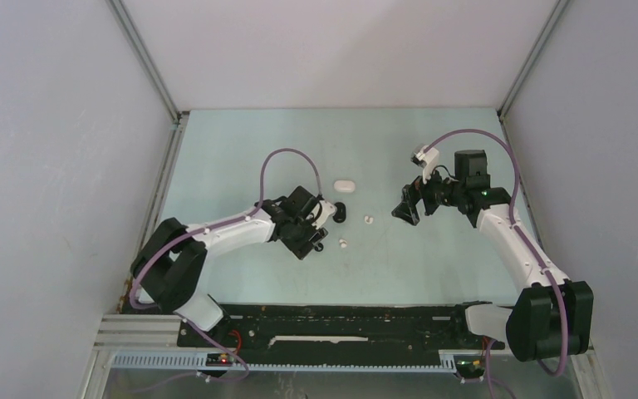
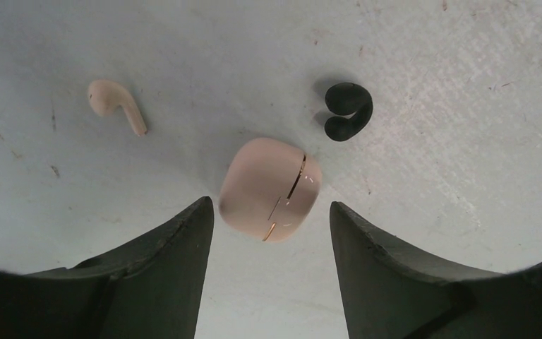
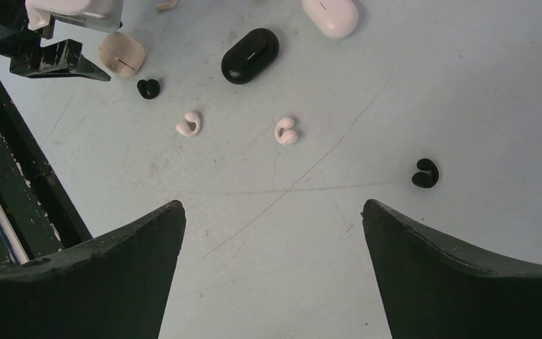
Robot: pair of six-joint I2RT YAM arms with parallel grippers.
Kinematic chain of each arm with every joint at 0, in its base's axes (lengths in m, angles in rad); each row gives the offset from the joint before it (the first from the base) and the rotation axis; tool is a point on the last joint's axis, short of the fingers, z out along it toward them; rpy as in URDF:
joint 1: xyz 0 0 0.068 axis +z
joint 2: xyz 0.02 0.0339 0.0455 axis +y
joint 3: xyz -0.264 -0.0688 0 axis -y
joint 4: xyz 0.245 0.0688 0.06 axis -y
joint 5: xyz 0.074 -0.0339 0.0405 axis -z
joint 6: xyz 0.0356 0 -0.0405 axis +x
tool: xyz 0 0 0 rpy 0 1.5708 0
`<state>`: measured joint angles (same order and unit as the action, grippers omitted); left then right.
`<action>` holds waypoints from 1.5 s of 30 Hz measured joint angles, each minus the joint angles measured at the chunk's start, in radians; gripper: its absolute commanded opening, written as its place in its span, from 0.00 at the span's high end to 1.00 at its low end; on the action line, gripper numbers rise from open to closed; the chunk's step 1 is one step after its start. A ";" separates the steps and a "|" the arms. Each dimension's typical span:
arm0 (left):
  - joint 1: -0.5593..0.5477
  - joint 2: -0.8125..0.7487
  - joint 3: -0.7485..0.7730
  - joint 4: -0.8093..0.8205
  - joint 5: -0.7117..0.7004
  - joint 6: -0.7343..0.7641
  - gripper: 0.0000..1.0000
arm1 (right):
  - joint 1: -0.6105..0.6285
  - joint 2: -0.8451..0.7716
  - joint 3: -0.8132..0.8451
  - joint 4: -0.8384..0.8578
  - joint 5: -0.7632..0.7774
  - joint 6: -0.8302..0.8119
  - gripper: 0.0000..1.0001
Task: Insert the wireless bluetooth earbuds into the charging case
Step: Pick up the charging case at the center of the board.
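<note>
Beige case [image 2: 272, 187] lay on the table [image 2: 466, 85] between our left gripper's [image 2: 269, 205] spread jaws; a beige bud [image 2: 116, 106] and a black bud [image 2: 347, 111] sat just beyond it. Our right gripper [image 3: 273, 205] hung wide open over two white buds [image 3: 190, 124] and a second black bud [image 3: 425, 174].

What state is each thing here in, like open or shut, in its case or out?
left gripper: open, holding nothing.
right gripper: open, holding nothing.
beige case: lid shut, between the left gripper's fingers, not gripped.
black case: lid shut.
white case: lid shut.
beige earbud: loose, outside any case.
black earbuds: both loose, outside any case.
white earbuds: both loose, outside any case.
</note>
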<state>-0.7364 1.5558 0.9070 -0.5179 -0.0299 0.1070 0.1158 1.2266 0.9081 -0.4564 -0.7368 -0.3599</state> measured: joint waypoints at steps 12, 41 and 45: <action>0.010 0.057 0.012 -0.020 0.023 0.038 0.48 | -0.001 -0.002 0.000 -0.007 -0.015 0.000 0.01; -0.004 -0.099 0.133 0.019 0.949 -0.206 0.88 | 0.304 -0.336 -0.002 -0.260 -0.190 -0.376 0.45; -0.004 -0.103 0.114 0.069 1.063 -0.249 0.86 | 0.366 -0.382 -0.023 -0.309 -0.169 -0.432 0.43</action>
<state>-0.7406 1.4525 1.0206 -0.4484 1.0332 -0.1425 0.4816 0.8444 0.8848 -0.7650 -0.9058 -0.7918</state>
